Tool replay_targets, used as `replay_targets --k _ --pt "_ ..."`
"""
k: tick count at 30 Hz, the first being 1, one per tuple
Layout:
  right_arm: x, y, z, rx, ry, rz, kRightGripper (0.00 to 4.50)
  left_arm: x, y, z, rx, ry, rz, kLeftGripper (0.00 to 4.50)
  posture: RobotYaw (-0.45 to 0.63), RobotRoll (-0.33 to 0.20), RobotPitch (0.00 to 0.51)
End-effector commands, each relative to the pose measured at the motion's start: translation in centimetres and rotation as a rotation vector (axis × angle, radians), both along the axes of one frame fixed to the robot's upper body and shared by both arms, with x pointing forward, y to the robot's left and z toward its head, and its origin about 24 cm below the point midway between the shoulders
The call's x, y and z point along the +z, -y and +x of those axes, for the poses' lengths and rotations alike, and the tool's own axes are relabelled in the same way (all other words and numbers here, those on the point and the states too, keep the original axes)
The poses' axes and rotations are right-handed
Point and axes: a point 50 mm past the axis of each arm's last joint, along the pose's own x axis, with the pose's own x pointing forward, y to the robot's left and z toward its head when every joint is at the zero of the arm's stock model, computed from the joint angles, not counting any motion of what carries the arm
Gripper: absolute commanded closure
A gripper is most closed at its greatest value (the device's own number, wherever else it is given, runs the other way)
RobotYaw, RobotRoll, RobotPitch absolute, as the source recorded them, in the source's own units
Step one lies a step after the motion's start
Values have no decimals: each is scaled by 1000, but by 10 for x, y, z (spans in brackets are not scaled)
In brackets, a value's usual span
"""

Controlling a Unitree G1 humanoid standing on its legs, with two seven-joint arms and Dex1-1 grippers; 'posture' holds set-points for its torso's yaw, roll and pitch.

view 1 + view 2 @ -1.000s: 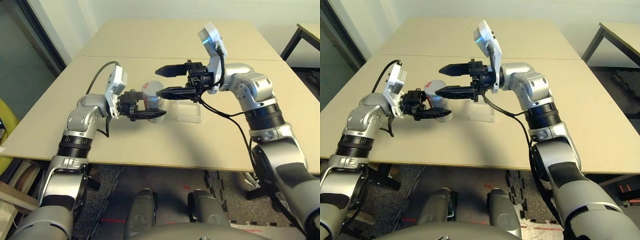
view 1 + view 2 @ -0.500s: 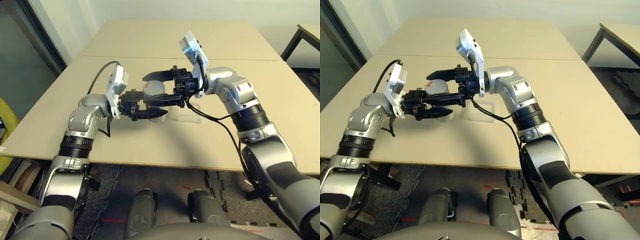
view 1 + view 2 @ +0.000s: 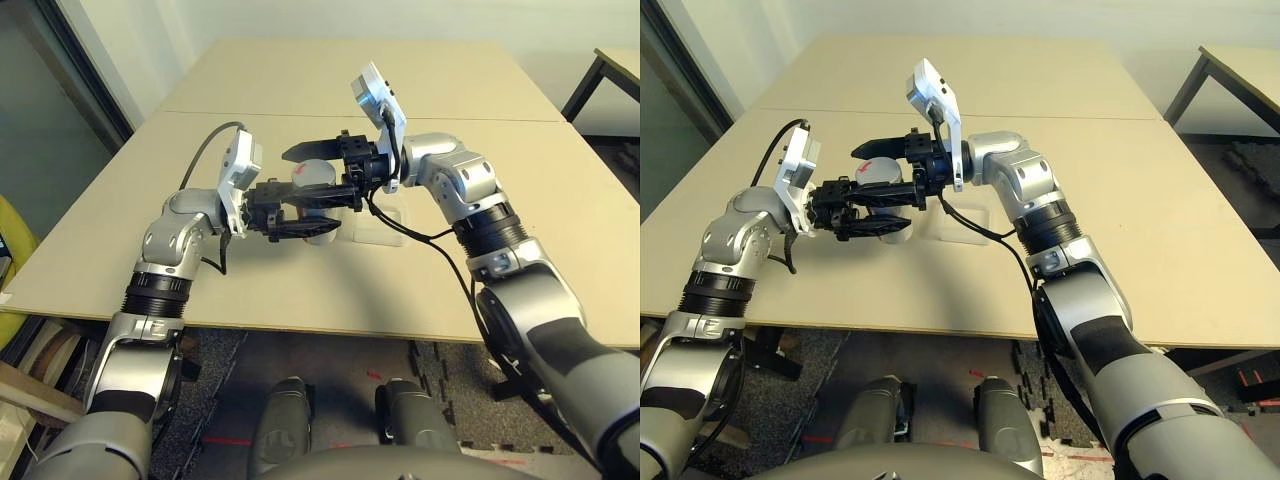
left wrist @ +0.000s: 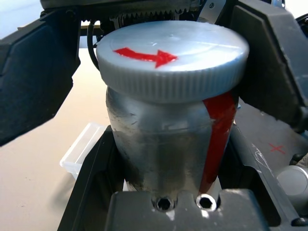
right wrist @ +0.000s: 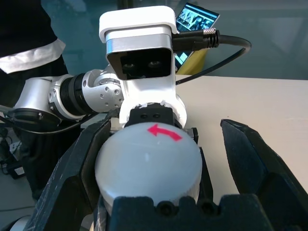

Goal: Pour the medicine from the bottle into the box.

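My left gripper (image 3: 308, 213) is shut on the bottle (image 4: 163, 144), holding it upright above the table (image 3: 250, 290). The bottle is white-grey with a red stripe. Its ribbed cap (image 4: 173, 57) is on and carries a red arrow. My right gripper (image 3: 298, 174) is open and reaches in from the right, one finger on each side of the cap (image 5: 149, 159). Its fingers (image 5: 260, 168) stand clear of the cap on one side. The clear plastic box (image 3: 385, 228) lies on the table just beyond and right of the bottle, partly hidden by the right wrist.
The right arm's black cable (image 3: 440, 238) droops over the table beside the box. A second table (image 3: 350, 70) adjoins at the back, and a dark-legged table (image 3: 600, 75) stands far right. A dark sleeve with a white cuff (image 5: 33, 43) shows behind the left arm.
My right gripper has swung left from above the box and now straddles the bottle's cap, still open. The left gripper keeps its hold on the bottle and has barely moved.
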Motion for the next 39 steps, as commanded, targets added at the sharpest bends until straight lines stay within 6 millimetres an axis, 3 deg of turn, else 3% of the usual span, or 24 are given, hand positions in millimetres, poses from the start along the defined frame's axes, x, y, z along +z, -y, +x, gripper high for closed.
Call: replay_targets --k 1,29,39 --pt "4 12 4 -28 4 -5 0 0 -3 -3 -4 3 6 1673 -43 0 29" --pt "11 52 -15 -43 -21 -9 0 0 -5 -2 9 10 6 1673 -53 0 35" --pt "20 38 -18 -19 6 8 0 -2 -4 -2 12 3 2 1673 -53 0 36"
